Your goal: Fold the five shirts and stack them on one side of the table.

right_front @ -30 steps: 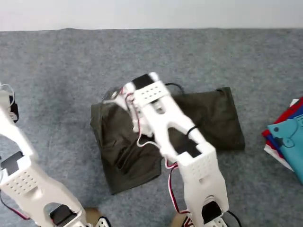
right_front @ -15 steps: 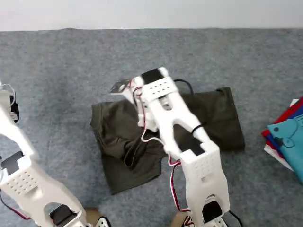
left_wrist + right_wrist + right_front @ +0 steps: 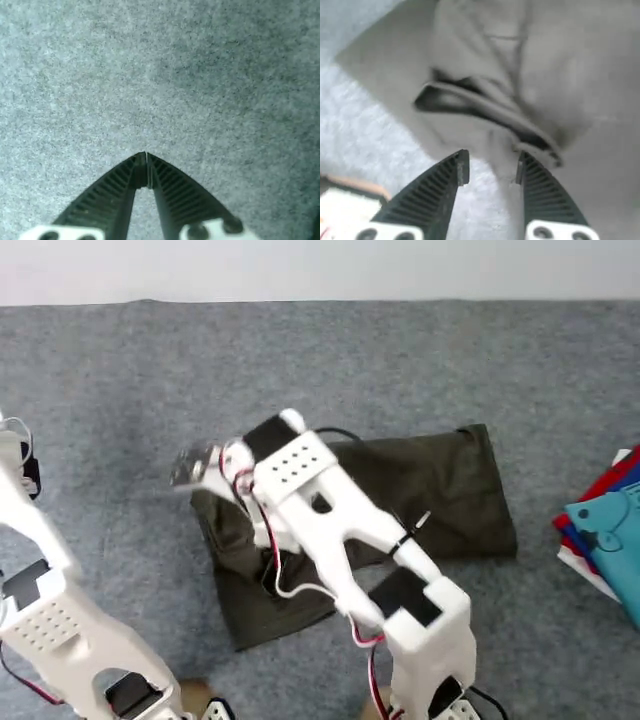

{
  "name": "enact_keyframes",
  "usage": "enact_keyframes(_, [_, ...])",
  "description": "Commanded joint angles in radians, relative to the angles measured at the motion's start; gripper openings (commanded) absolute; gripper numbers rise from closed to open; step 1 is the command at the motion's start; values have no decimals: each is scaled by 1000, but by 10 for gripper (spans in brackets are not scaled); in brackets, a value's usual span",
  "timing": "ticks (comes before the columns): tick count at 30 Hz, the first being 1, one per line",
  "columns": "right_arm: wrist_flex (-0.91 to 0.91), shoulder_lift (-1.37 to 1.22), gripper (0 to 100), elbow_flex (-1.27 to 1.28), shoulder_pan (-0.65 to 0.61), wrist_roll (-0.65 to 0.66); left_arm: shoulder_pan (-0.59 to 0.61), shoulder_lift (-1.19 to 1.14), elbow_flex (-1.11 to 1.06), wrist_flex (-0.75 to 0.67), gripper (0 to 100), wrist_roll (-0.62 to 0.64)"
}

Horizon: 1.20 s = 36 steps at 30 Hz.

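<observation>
Hovering near the front edge of the dark olive shirt (image 3: pixel 440 490) in the high view, R gripper (image 3: pixel 192 468) has its arm stretched across the cloth. R wrist view: jaws apart, nothing between them, w/ rumpled folds of the shirt (image 3: pixel 530 70) just beyond the tips. Shirt lies mid-table on grey felt (image 3: pixel 400 350), creased toward its left part. L gripper (image 3: pixel 146 162): jaws together, empty, above bare felt. L arm (image 3: pixel 60 640) at near left corner, well apart from the shirt. Stack of folded shirts (image 3: pixel 605 530), teal on top, red & white under, at the table's right edge.
</observation>
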<state>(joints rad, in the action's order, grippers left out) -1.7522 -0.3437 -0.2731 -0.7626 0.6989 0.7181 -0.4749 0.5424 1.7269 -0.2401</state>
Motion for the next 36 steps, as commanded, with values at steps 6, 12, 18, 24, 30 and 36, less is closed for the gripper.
enact_keyframes(6, [36, 179, 166, 230, -90, 178, -2, 5, 4, -6, 8, -3])
enact_keyframes(12, [107, 203, 166, 275, -133, 279, 12, 9, 5, -48, 8, -5])
enact_keyframes(18, [205, 199, 166, 308, -159, 339, 49, 5, 4, -54, 8, -9])
enact_keyframes(24, [312, 199, 165, 413, -170, 358, 71, 5, 4, -54, 8, -5])
enact_keyframes(30, [481, 199, 165, 549, -166, 358, 71, 5, 4, -54, 8, -5])
enact_keyframes(36, [498, 203, 6, 559, -165, 358, 68, 3, 4, -54, 8, -5])
